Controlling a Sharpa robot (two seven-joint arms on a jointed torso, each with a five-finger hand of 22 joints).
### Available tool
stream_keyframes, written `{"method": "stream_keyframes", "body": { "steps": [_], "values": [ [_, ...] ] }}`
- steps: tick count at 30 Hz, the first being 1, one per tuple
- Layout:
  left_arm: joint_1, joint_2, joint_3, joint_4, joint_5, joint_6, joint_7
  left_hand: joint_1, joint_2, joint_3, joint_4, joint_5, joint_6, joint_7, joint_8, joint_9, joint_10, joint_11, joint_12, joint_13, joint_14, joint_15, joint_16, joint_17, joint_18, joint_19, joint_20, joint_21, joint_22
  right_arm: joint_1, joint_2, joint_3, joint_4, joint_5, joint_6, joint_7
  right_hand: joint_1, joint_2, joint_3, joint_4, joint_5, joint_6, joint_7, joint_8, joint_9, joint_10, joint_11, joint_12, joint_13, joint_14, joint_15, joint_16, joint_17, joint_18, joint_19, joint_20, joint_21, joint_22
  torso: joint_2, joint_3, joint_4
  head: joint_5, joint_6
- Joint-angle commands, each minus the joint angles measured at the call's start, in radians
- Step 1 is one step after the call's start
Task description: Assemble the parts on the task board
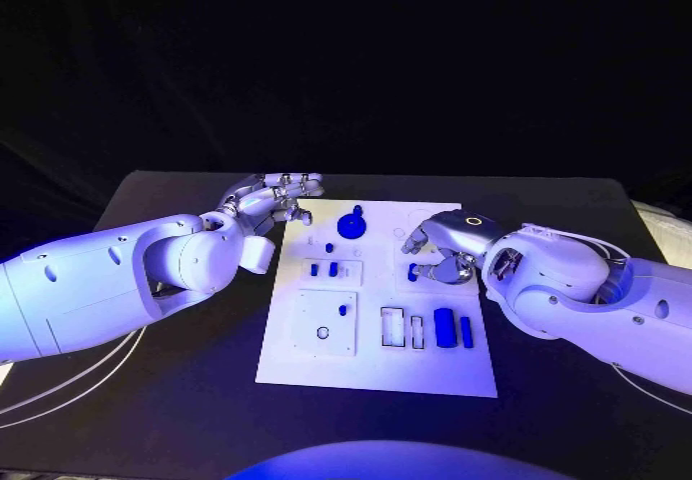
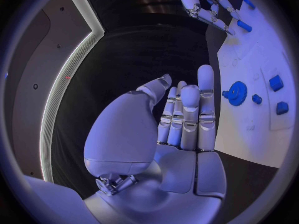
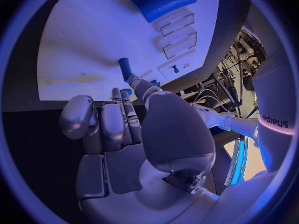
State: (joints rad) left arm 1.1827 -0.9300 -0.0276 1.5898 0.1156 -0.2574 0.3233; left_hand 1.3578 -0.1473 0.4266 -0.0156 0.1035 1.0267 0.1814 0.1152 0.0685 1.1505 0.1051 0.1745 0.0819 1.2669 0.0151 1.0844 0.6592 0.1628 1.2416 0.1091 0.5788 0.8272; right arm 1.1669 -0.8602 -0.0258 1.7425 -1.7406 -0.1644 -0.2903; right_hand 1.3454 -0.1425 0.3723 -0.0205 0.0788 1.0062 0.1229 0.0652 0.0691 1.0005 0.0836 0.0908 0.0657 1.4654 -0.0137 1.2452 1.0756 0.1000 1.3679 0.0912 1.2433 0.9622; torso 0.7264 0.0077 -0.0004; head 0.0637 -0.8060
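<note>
The white task board [image 1: 378, 365] lies mid-table. My right hand [image 1: 440, 250] hovers over its right middle, fingers curled, reaching for a small blue peg [image 3: 124, 67]; the peg [image 1: 420, 271] stands on the board. My left hand [image 1: 274, 196] is at the board's far left corner, fingers straight and close together, holding nothing. A blue gear [image 1: 356, 222] stands near the board's far edge, and also appears beside the left hand's fingertips as the gear [image 2: 236, 92]. Small blue blocks [image 1: 333, 268] sit left of centre. Two blue cylinders [image 1: 451, 328] lie at the near right.
White frames [image 1: 392, 327] lie beside the cylinders. A square white plate [image 1: 326, 335] sits on the board's near left. The black table [image 1: 173, 400] surrounds the board. White cables [image 1: 72, 385] run under my left arm.
</note>
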Motion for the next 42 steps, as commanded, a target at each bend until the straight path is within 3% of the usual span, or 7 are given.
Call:
{"method": "stream_keyframes", "body": {
  "steps": [1, 11, 17, 24, 33, 38, 42],
  "values": [
    [0.0, 0.0, 0.0, 0.0, -0.001, 0.024, -0.001, 0.007, 0.005, -0.007, 0.0, 0.0, -0.008, 0.001, -0.005, -0.001, -0.007, -0.001, 0.005, 0.0, -0.008, 0.001, -0.007, -0.002, 0.019, -0.003, 0.004, -0.003, -0.001, -0.003, 0.002, -0.001, -0.004, -0.02, 0.069, -0.004, 0.012, 0.004, -0.003, 0.002, -0.003, 0.013, 0.003, 0.002, 0.002, 0.021, 0.001, 0.013, 0.001, 0.029, 0.009, 0.0, -0.002, 0.01, 0.0, 0.005, -0.007, -0.002, 0.0, -0.0004, -0.0003, 0.001, -0.002],
    [0.0, -0.001, 0.0, -0.002, -0.001, 0.026, -0.004, 0.006, 0.005, -0.008, 0.0, 0.0, -0.008, 0.001, -0.005, -0.001, -0.008, -0.001, 0.005, 0.0, -0.008, 0.002, -0.007, -0.002, 0.019, -0.003, 0.004, -0.003, -0.001, -0.004, 0.004, -0.002, -0.001, -0.017, 0.105, -0.004, 0.01, 0.014, 0.011, 0.012, -0.002, 0.062, 0.011, 0.01, 0.006, 0.086, 0.0, 0.035, -0.001, 0.028, 0.01, 0.002, -0.003, 0.011, 0.002, 0.009, -0.006, -0.001, 0.0, 0.0002, -0.0009, 0.002, -0.006],
    [-0.001, 0.0, 0.0, -0.004, -0.001, 0.025, -0.005, 0.006, 0.005, -0.008, 0.0, 0.0, -0.008, 0.001, -0.005, -0.001, -0.008, -0.001, 0.005, 0.0, -0.008, 0.002, -0.007, -0.002, 0.019, -0.003, 0.004, -0.003, -0.001, -0.004, 0.004, -0.002, 0.001, -0.015, 0.094, 0.0, 0.012, 0.021, 0.028, 0.015, 0.003, 0.081, 0.012, 0.011, 0.007, 0.112, -0.002, 0.038, -0.002, 0.028, 0.008, 0.004, -0.003, 0.011, 0.003, 0.008, -0.006, 0.0, 0.0, 0.0003, -0.001, 0.002, -0.006],
    [-0.001, 0.001, 0.0, -0.006, -0.001, 0.025, -0.006, 0.005, 0.006, -0.009, 0.001, 0.0, -0.008, 0.001, -0.004, -0.001, -0.008, 0.0, 0.007, 0.001, -0.009, 0.002, -0.006, -0.002, 0.019, -0.003, 0.005, -0.004, -0.002, -0.005, 0.013, -0.002, -0.003, -0.01, 0.069, 0.007, 0.014, 0.045, 0.061, 0.022, -0.003, 0.112, 0.007, 0.015, 0.01, 0.15, -0.009, 0.037, -0.001, 0.029, 0.001, 0.011, 0.004, 0.011, 0.007, 0.002, -0.002, 0.005, 0.0, 0.0002, -0.0011, 0.0, -0.007],
    [-0.001, 0.001, 0.0, -0.007, -0.001, 0.025, -0.008, 0.005, 0.006, -0.009, 0.001, 0.0, -0.008, 0.001, -0.004, -0.001, -0.008, 0.0, 0.007, 0.001, -0.009, 0.002, -0.006, -0.002, 0.019, -0.003, 0.005, -0.004, -0.002, -0.007, 0.027, -0.002, -0.021, -0.009, 0.065, 0.001, 0.011, 0.053, 0.073, 0.026, -0.011, 0.134, 0.004, 0.02, 0.014, 0.173, -0.015, 0.036, 0.0, 0.03, -0.003, 0.014, 0.006, 0.01, 0.009, -0.002, 0.0, 0.008, 0.0, -0.0004, 0.0004, 0.0, -0.01],
    [-0.001, 0.001, 0.0, -0.007, -0.001, 0.025, -0.009, 0.005, 0.006, -0.009, 0.001, 0.0, -0.008, 0.001, -0.004, -0.001, -0.008, 0.0, 0.007, 0.001, -0.009, 0.002, -0.006, -0.002, 0.019, -0.003, 0.005, -0.004, -0.002, -0.008, 0.025, -0.002, -0.021, -0.022, 0.029, -0.008, 0.027, 0.079, 0.097, 0.019, -0.026, 0.165, -0.005, 0.032, 0.022, 0.213, -0.026, 0.04, 0.004, 0.033, -0.012, 0.025, 0.02, 0.008, 0.015, -0.01, 0.008, 0.021, 0.0, -0.0005, 0.0, 0.001, -0.011],
    [-0.001, 0.0, 0.0, -0.009, -0.001, 0.024, -0.009, 0.005, 0.006, -0.009, 0.001, 0.0, -0.008, 0.001, -0.004, -0.001, -0.008, 0.0, 0.007, 0.001, -0.009, 0.002, -0.006, -0.002, 0.019, -0.003, 0.005, -0.004, -0.002, -0.007, 0.005, -0.001, 0.01, -0.012, -0.023, -0.009, 0.031, 0.083, 0.105, 0.015, -0.026, 0.169, -0.004, 0.033, 0.023, 0.222, -0.028, 0.037, 0.004, 0.034, -0.014, 0.028, 0.023, 0.007, 0.017, -0.013, 0.01, 0.024, -0.001, -0.0005, -0.0002, 0.003, -0.012]
  ]
}}
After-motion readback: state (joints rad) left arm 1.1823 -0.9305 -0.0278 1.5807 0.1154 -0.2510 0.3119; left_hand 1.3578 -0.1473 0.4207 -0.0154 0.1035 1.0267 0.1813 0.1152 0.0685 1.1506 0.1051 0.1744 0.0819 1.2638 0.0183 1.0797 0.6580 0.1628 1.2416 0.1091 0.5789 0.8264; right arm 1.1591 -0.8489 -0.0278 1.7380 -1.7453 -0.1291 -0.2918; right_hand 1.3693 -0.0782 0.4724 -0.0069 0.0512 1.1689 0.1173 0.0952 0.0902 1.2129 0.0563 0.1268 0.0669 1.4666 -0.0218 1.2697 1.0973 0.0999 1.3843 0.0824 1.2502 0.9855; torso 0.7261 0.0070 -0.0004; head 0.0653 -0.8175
